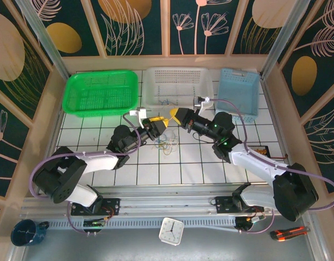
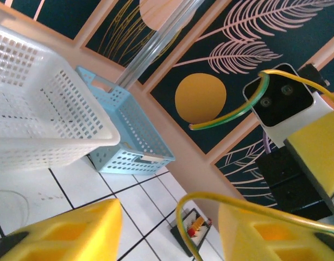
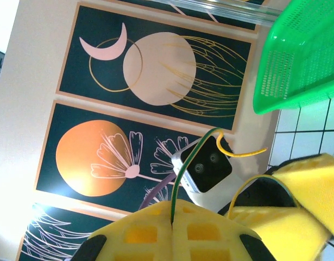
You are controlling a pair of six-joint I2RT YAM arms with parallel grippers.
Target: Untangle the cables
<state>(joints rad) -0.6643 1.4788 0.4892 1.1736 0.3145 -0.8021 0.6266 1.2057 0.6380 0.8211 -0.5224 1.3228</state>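
The right end effector (image 3: 172,217) is clamped on a yellow-green cable (image 3: 178,182), its yellow fingers pressed together around the strand. The left end effector (image 2: 169,220) is held just beside it with fingers apart, and a loop of what appears to be the same cable is passed through the gap unpinched. Both are raised above the tabletop (image 1: 210,168), where the other cables (image 1: 165,144) are seen in a loose tangle. If the arms are drawn apart now, the loop may be lost from the parted fingers, or the tangle dragged along and its knots tightened
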